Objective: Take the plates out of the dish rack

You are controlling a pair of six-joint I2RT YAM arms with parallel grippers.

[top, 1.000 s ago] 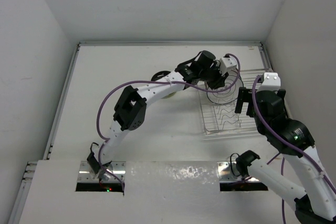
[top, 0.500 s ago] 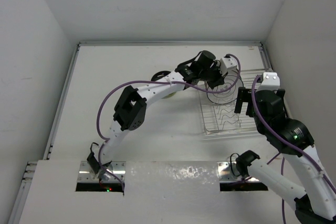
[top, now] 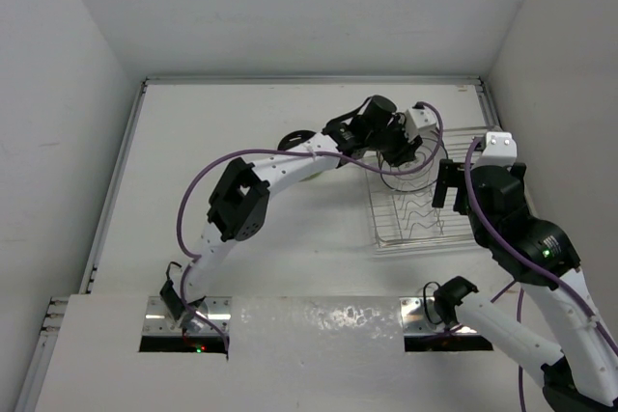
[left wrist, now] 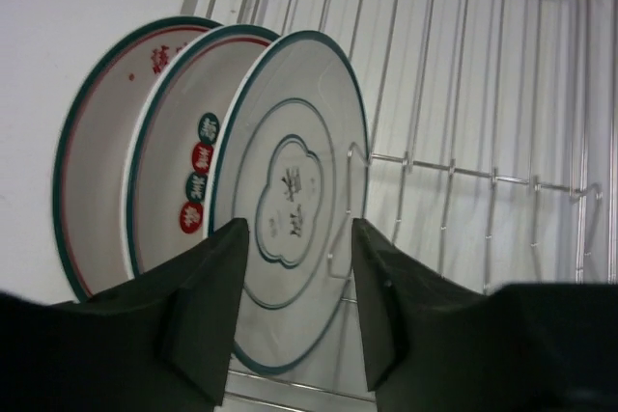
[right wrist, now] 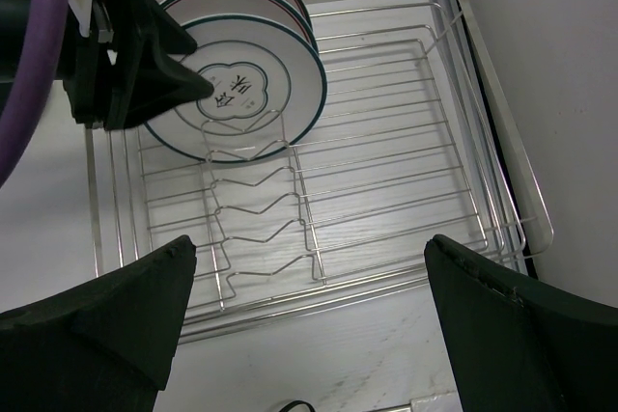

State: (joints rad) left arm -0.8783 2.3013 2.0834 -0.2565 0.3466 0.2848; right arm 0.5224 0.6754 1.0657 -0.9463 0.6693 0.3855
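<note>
Left pincer (top: 398,150) reaches over the far end of the rack (top: 410,219) on the table (top: 241,123); the right pincer (top: 447,186) hovers above the rack's right side. From the left wrist, its fingers (left wrist: 208,306) stand slightly apart, straddling the nearest of three upright plates (left wrist: 290,200). From the right wrist, that pincer gapes wide over the rack's wavy dividers, holding nothing.
</note>
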